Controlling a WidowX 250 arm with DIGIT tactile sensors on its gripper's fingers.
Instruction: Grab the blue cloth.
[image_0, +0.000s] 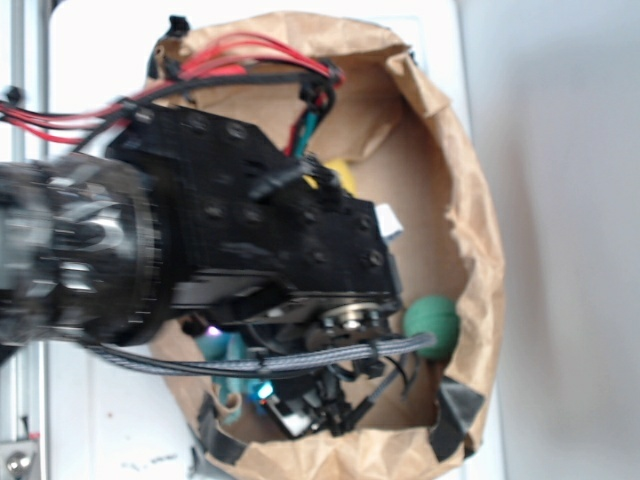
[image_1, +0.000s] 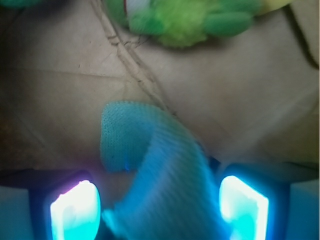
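Blue cloth (image_1: 160, 175): pale teal knit, rumpled, lying on the brown paper bag floor (image_1: 60, 80) between the two glowing pads (image_1: 75, 210). Gripper (image_1: 159, 207): jaws spread, one either side of the cloth, neither pressing it. Green ball (image_0: 432, 322): against the bag's right wall. Green plush toy (image_1: 180, 20): beyond the cloth, apart.

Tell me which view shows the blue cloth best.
The wrist view: the blue cloth fills the middle of the frame, lying on brown paper between the gripper's two glowing fingers. In the exterior view the arm hides most of it; only teal scraps peek out below.
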